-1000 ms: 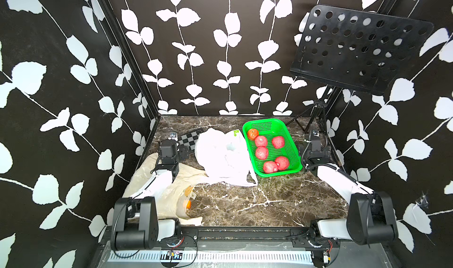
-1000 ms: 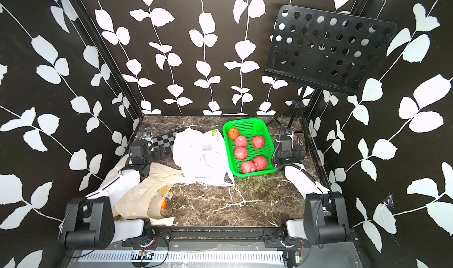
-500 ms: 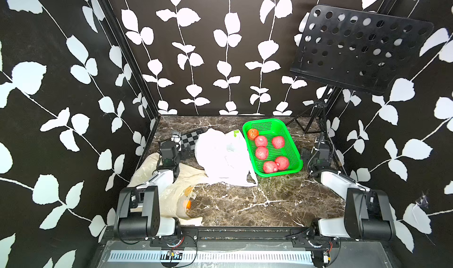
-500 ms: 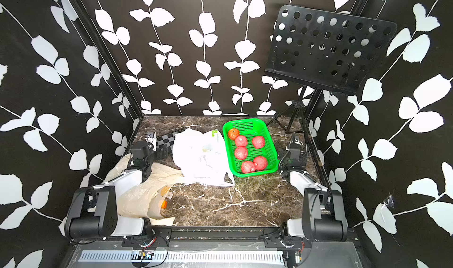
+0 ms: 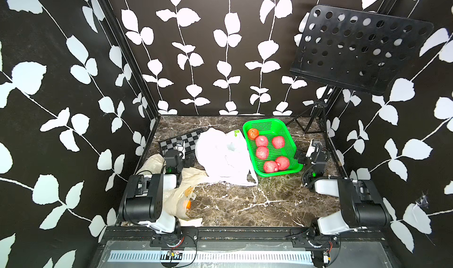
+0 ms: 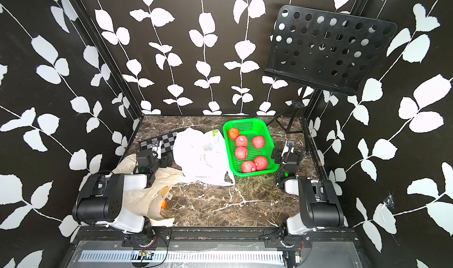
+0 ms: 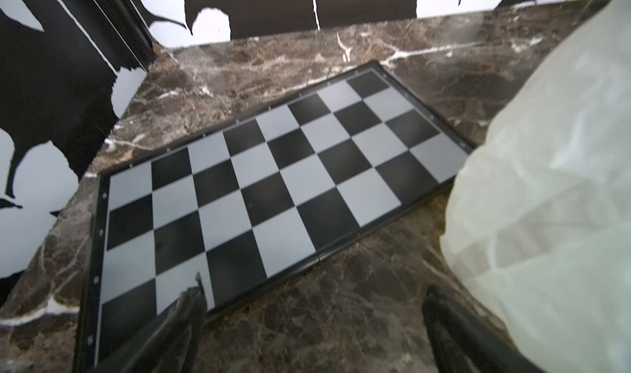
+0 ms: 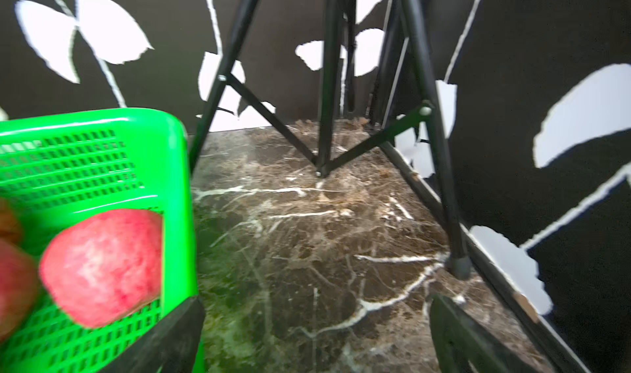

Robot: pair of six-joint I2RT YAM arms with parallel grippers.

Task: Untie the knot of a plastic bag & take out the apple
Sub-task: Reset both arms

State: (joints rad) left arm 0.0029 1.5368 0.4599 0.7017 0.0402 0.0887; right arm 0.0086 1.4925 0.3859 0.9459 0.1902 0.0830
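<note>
Both empty, fingers spread wide. Left hand (image 7: 314, 306) low by chessboard (image 7: 273, 170), right hand (image 8: 314, 320) beside green basket (image 5: 266, 125). White bag (image 5: 225, 154) slumped between them on surface (image 5: 232, 200), knot not visible. Apples (image 5: 262, 152) in basket. Guessing job's done, arms tucked clear.

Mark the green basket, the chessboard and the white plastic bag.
green basket (image 5: 269, 128): in a top view, bare mesh of its far wall.
chessboard (image 7: 273, 183): left wrist view, middle of the board.
white plastic bag (image 5: 221, 156): in a top view, middle of the crumpled film.
</note>
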